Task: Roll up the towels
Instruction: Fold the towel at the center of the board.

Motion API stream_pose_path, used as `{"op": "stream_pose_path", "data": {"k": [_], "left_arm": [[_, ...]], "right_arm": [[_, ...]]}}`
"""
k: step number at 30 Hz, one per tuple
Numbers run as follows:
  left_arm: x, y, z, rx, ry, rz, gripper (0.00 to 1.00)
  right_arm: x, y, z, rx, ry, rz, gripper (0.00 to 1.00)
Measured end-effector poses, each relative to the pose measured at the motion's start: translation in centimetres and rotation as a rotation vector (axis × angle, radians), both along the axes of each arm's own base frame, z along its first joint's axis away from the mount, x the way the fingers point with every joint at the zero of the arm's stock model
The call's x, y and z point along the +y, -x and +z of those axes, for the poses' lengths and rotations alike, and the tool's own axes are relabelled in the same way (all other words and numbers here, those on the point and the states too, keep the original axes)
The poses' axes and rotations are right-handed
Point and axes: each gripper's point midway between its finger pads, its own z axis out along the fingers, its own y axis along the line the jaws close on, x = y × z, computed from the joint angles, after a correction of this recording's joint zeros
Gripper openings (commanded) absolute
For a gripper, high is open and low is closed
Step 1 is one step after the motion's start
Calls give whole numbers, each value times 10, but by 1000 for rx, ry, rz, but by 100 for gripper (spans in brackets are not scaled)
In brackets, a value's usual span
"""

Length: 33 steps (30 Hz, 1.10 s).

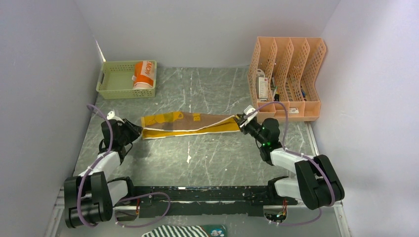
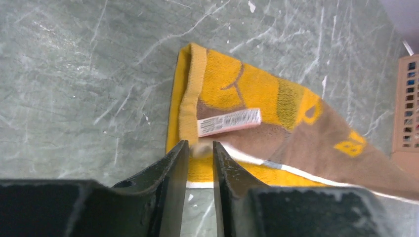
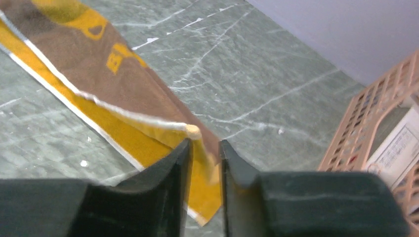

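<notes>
Presently in hand: by my reading, laying out the second towel. The yellow towel [image 1: 188,124] is folded lengthwise into a narrow strip and pulled out left to right between my two arms.
Next move: I judge the strip must lie flat on the bench [image 1: 207,163] with both ends let go. Then one end has to be taken up and turned over itself, tightly and squarely, so the roll does not skew.
Near edge: a black-and-white striped cloth [image 1: 170,231] lies below the arm bases, no part of this job.
Left jaws: low at the strip's left end, only a narrow gap between them. The hem sits at their tips, just near of the white care tag [image 2: 229,122]. I cannot tell whether they grip the cloth or merely straddle it.
Right jaws: nearly together and pinched on the strip's right corner, which rises off the bench into them.
Towel position: mid-bench, left end flat, right end lifted.
Far left: the orange towel [image 1: 144,74] stands in the green basket [image 1: 113,91] and looks already rolled.
Far right: a peach file organizer [image 1: 311,106], well clear of the strip.
</notes>
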Motion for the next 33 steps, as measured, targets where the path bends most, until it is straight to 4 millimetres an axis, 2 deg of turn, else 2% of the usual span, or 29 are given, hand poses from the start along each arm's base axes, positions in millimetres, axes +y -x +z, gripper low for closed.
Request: {"op": "stream_pose_path", "data": {"k": [1, 2, 3, 5, 8, 11, 12, 14, 15, 17, 20, 21, 23, 26, 30, 33], "left_arm": [[0, 0, 1, 0, 1, 1, 47], [0, 1, 2, -1, 1, 1, 55], [0, 1, 4, -2, 1, 1, 64], [0, 1, 15, -11, -1, -1, 73], [0, -2, 41, -39, -16, -7, 74], [3, -10, 76, -83, -50, -20, 91], [4, -12, 86, -103, -64, -24, 93], [5, -15, 95, -123, -85, -32, 92], [7, -17, 92, -105, -86, -35, 90], [7, -21, 79, -37, -77, -68, 82], [7, -37, 49, 107, -42, -145, 76], [8, -42, 35, 159, -28, -175, 76], [9, -43, 12, 239, -8, -214, 74], [11, -32, -10, 327, 9, -243, 71], [11, -26, -12, 345, 4, -280, 70], [9, -27, -10, 332, -1, -305, 66]], "right_arm": [[-3, 0, 1, 0, -11, -20, 97], [-5, 1, 1, 0, -26, -36, 100], [-8, 3, 3, -9, -38, -54, 100], [-12, 8, 7, -31, -63, -75, 100], [-16, 12, 25, -78, -115, -97, 100], [-25, 9, 59, -139, -246, -174, 100], [-32, 6, 69, -143, -313, -221, 100], [-44, -2, 79, -95, -445, -314, 100], [-49, -10, 81, -46, -490, -357, 100], [-53, -41, 92, 65, -532, -435, 100], [-41, -94, 116, 195, -522, -469, 100], [-35, -105, 117, 238, -506, -464, 99], [-26, -110, 101, 330, -471, -443, 93], [-9, -92, 48, 541, -408, -382, 85], [7, -72, 0, 738, -366, -333, 84], [9, -55, -29, 841, -340, -340, 84]]}}
